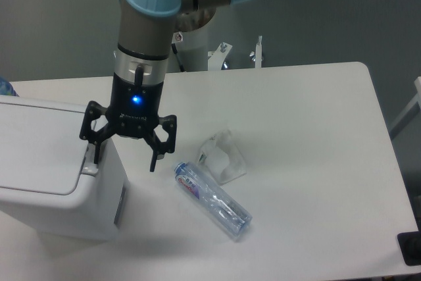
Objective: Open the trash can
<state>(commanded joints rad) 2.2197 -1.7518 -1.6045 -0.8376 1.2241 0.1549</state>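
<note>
Camera view, nearest first: my water bottle (212, 199) lies on its side on the white surface (316, 149), long axis running from upper left to lower right, with a clear plastic stand (222, 156) just beyond its cap end. Neither matters for opening the trash can. To the left sits the trash can (49, 176), lid flat and shut, its grey push tab (91, 156) running along the lid's right edge, long axis front to back. My claw (125, 152) hangs over that same edge with both fingers spread wide and nothing between them; the left finger (96, 149) sits right at the tab, while the right finger is off the can's side, above bare surface. So the tab lies just below and slightly left of the claw's centre. I judge that a small shift left and a push down would press it, though I cannot tell whether the left finger already touches.
</note>
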